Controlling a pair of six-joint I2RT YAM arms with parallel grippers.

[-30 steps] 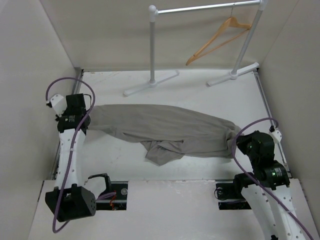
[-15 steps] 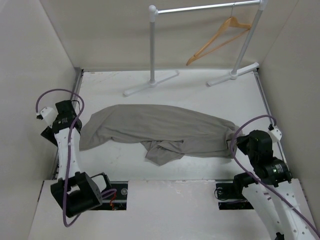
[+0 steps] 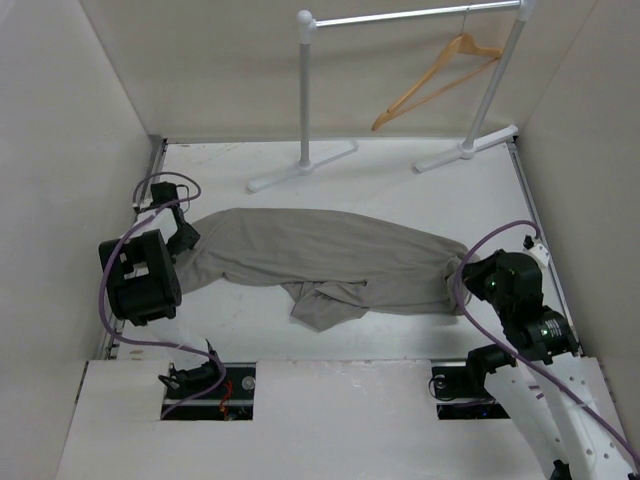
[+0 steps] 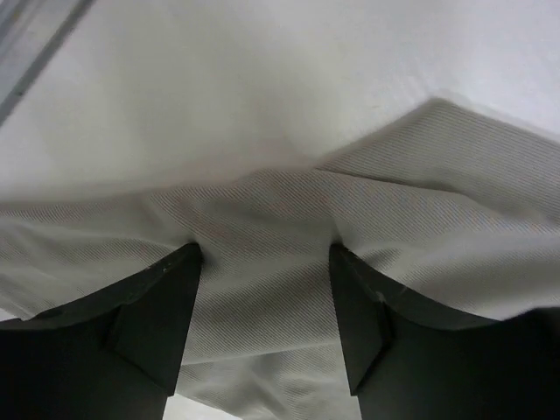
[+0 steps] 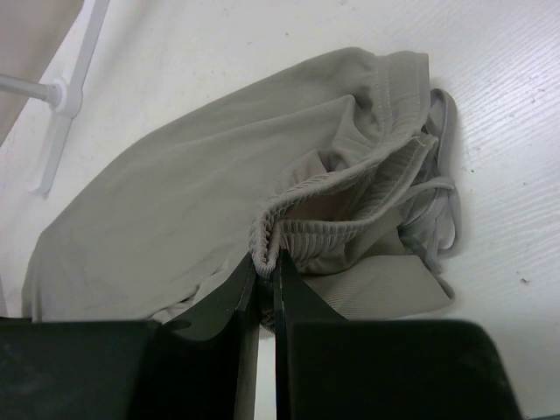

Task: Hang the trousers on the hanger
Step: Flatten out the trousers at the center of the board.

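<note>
— Where do we find the trousers point(image 3: 320, 262)?
— Flat across the middle of the white table point(image 3: 400, 190). In the top view they run from 9 o'clock to 3 o'clock, with a crumpled fold sticking out toward 6. The hanger point(image 3: 435, 82) is well apart from them at 1 o'clock, hooked on the white-and-silver rail point(image 3: 400, 17).
— And what do we make of the claws?
— The left claw point(image 4: 267, 254) has its fingers spread at the 9 o'clock leg end. Cloth lies between the tips, and we see it pinching nothing. The right claw point(image 5: 264, 262) is closed tight on the ribbed waistband point(image 5: 332, 229) at 3 o'clock.
— What do we see changed?
— A second ago the left claw held that leg end pulled taut toward 9 o'clock. Half a second ago it had let go, and the cloth lay flat toward 9. Now the left arm is folded in, with its wrist above the leg end. The right arm and the waistband have hardly moved.
— And around us?
— Plain pale walls point(image 3: 200, 60) close the table on three sides. The rail's feet rest at 12 to 1 o'clock.
</note>
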